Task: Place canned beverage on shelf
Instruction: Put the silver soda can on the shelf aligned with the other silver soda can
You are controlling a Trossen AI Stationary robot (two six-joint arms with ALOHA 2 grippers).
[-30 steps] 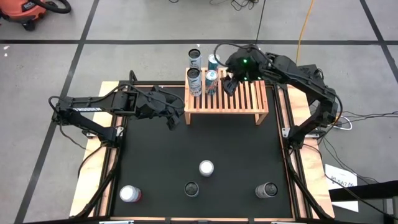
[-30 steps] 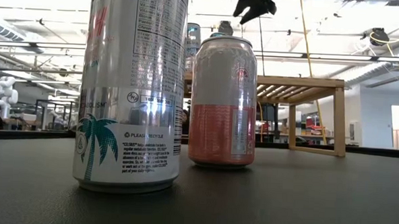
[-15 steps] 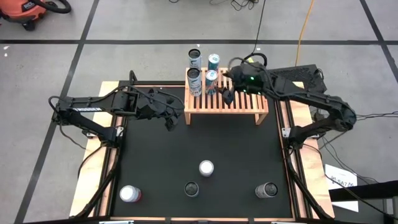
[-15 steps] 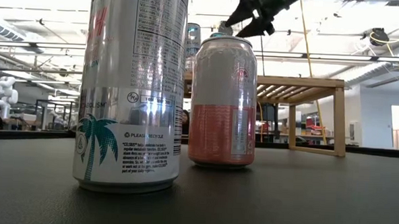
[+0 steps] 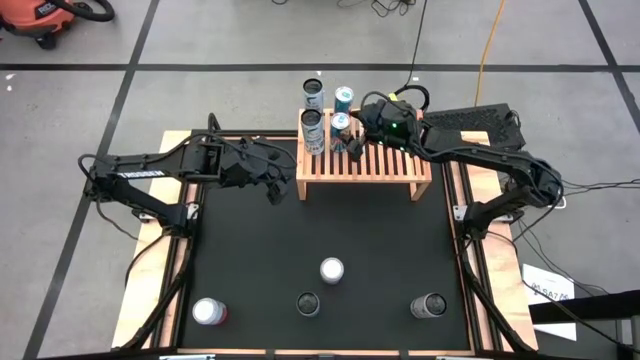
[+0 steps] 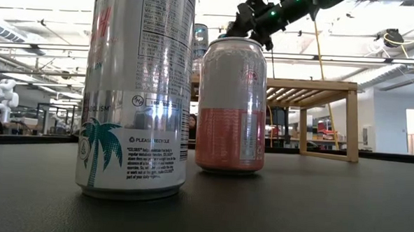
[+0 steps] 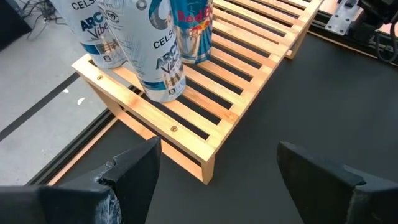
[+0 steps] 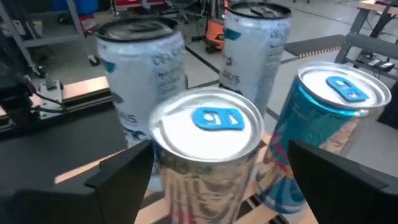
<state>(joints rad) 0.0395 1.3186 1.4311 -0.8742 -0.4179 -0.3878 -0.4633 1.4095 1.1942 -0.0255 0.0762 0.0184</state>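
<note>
The light-wood slatted shelf (image 5: 375, 162) stands at the table's far edge. Several cans stand upright on its far left corner. Two are tall white ones (image 7: 158, 53), and one is a silver can with a blue tab (image 8: 208, 140), also in the high view (image 5: 339, 124). My right gripper (image 5: 351, 136) is open and nearly level, a finger (image 8: 124, 171) on either side of that silver can, apart from it. My left gripper (image 5: 272, 186) hangs open beside the shelf's near left corner (image 7: 208, 168), holding nothing.
Several more cans stand on the black mat near the front edge: a white-topped one (image 5: 331, 270), a dark one (image 5: 308, 303), one at the right (image 5: 429, 305) and one at the left (image 5: 209, 312). The shelf's right half is bare slats (image 5: 395, 160).
My right gripper has come down from above the shelf and toward its far left corner. It has tipped from a slant to nearly level, and its fingers now stand around the blue-tabbed can. The cans have kept their places.
</note>
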